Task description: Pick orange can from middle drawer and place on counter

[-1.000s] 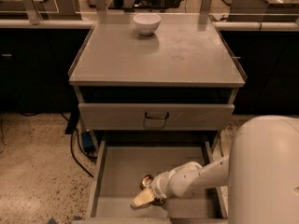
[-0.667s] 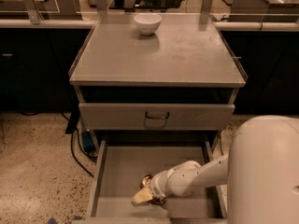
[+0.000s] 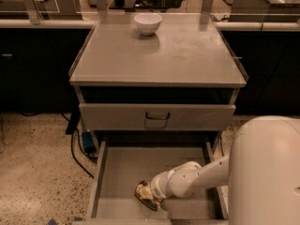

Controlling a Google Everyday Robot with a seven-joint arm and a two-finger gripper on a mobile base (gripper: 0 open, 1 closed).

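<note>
One stretch of speckled floor (image 3: 33, 172), pale and grainy, fills the left side, and a thin black cable (image 3: 77, 153) curls across it toward the cabinet. Beside that, the middle drawer (image 3: 117, 172) stands pulled out: a wide, shallow tray of dull grey metal with a flat bare bottom and low straight walls. Near its front edge, a little left of centre, sits the orange can (image 3: 146, 195), a small glossy cylinder tipped at a slant, its orange-brown skin catching the light with pale markings. The gripper (image 3: 155, 194) is right against the can's right side, down inside the drawer; whether it has a hold on the can cannot be told.

Above the open drawer, a closed drawer front (image 3: 117, 117) of smooth grey metal carries a dark loop handle (image 3: 157, 118). Higher still, the counter (image 3: 187, 55) spreads broad, flat and matte, with slightly raised side edges, and a round white bowl (image 3: 147, 23) rests near its back edge.

From the gripper, the rounded white arm (image 3: 197, 175) runs rightward to the robot's big smooth white body (image 3: 267, 172).
</note>
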